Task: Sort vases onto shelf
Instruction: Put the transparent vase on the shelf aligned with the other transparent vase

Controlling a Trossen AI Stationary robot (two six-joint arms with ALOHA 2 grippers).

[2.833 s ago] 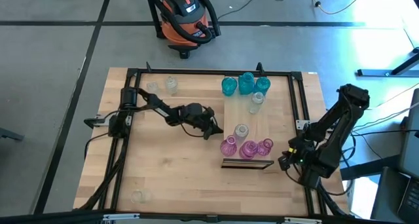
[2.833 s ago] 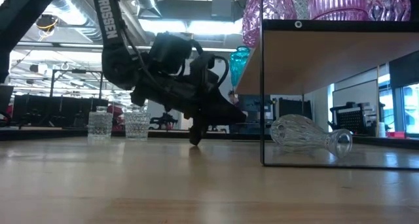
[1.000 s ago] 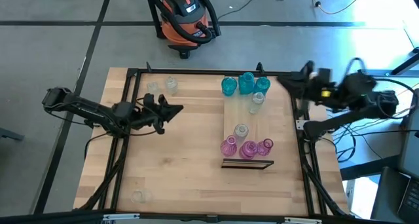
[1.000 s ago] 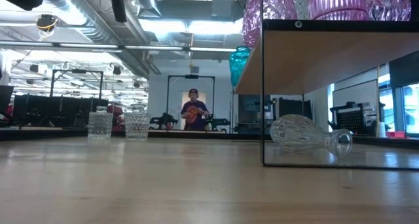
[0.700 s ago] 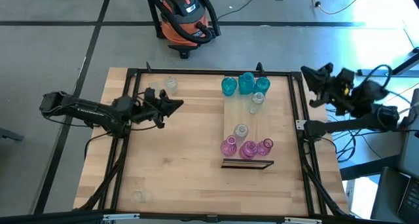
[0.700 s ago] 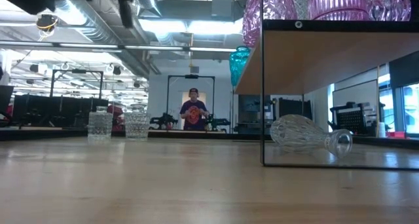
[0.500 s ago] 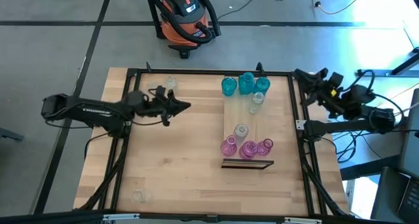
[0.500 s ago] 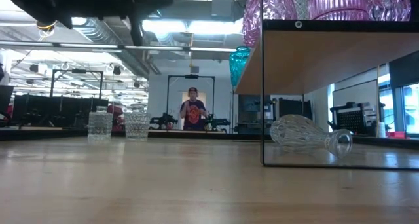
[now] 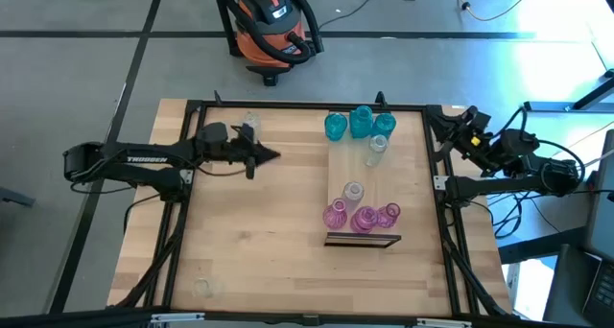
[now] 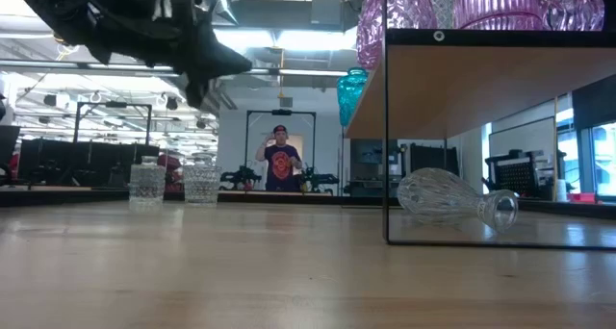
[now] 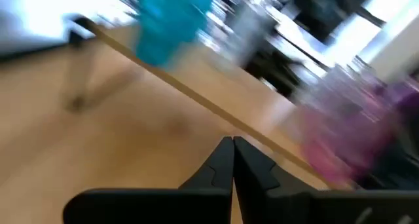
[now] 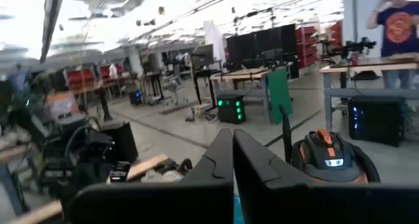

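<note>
The shelf (image 9: 362,179) stands right of the table's middle, carrying three teal vases (image 9: 359,123) at its far end, pink vases (image 9: 361,216) at its near end and what look like two clear ones between. A clear vase (image 10: 452,201) lies on its side beneath it. The left gripper (image 9: 273,156) hangs above the table, left of the shelf, jaws pressed together and empty. The right gripper (image 9: 434,115), likewise closed and empty, sits over the table's far right corner.

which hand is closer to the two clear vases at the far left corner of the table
Left. The left hand is shut and sits just beside the two clear vases, on their shelf side. The right hand is shut, across the table past the shelf.
</note>
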